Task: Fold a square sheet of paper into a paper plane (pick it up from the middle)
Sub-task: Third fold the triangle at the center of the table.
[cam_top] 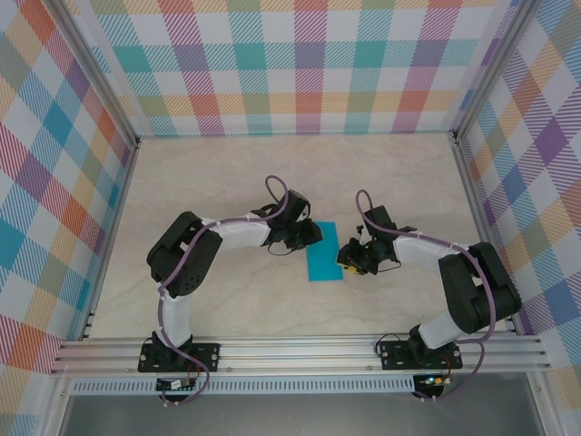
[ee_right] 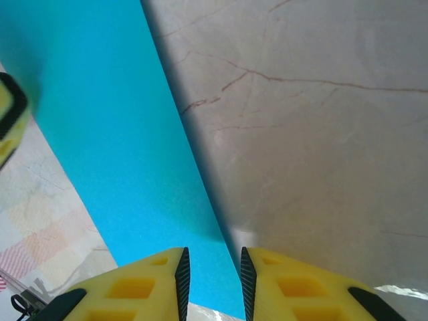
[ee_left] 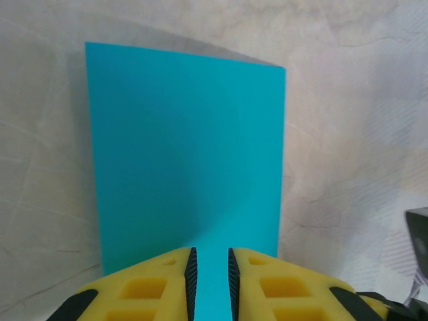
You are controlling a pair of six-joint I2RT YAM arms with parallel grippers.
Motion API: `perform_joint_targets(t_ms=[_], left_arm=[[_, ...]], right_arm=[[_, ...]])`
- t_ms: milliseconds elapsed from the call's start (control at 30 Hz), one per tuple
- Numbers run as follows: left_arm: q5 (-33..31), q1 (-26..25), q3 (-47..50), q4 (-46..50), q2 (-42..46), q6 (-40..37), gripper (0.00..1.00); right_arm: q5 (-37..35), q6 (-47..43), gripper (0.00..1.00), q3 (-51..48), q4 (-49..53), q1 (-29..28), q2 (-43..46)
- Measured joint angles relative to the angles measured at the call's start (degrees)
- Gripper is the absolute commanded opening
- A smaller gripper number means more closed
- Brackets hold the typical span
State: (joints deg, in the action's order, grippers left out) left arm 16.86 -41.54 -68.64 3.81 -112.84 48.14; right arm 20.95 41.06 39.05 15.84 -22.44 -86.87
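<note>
Marbled table (cam_top: 227, 182) beneath teal paper (cam_top: 324, 252)

No text, label, brand, number or sign can be read in any of the views. The thin teal-blue rectangular sheet of paper (cam_top: 325, 252) at the middle of the frame has a plain face. The small dark circuit boards (cam_top: 172, 385) at the lower edge are too small for any marking to be made out.
</note>
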Motion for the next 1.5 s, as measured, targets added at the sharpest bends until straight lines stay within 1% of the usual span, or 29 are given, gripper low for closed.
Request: perform_joint_targets(t_ms=[267,767,1100,1167,1233,1500], left_arm=[[-1.0,0.0,0.0,2.1,-0.7,0.0,0.19],[-1.5,0.0,0.6,1.8,-0.7,-0.2,0.18],[-1.4,0.0,0.7,1.6,-0.7,-0.9,0.18],[-1.4,0.0,0.8,1.5,-0.7,-1.1,0.19],[-1.4,0.0,0.8,1.5,-0.7,-1.1,0.18],[-1.4,0.0,0.9,1.4,-0.7,-1.3,0.18]], right_arm=[[1.6,0.0,0.3,-0.1,-1.4,0.1,-1.8],[5.1,0.0,0.3,-0.7,-4.0,0.6,-2.3],[5.1,-0.4,0.31,-0.5,-4.2,0.8,-2.4],[6.0,-0.4,0.33,-0.3,-4.5,1.1,-2.4],[6.9,-0.4,0.36,-0.1,-4.9,1.4,-2.5],[8.9,-3.2,0.38,3.7,-5.0,2.4,-4.7]])
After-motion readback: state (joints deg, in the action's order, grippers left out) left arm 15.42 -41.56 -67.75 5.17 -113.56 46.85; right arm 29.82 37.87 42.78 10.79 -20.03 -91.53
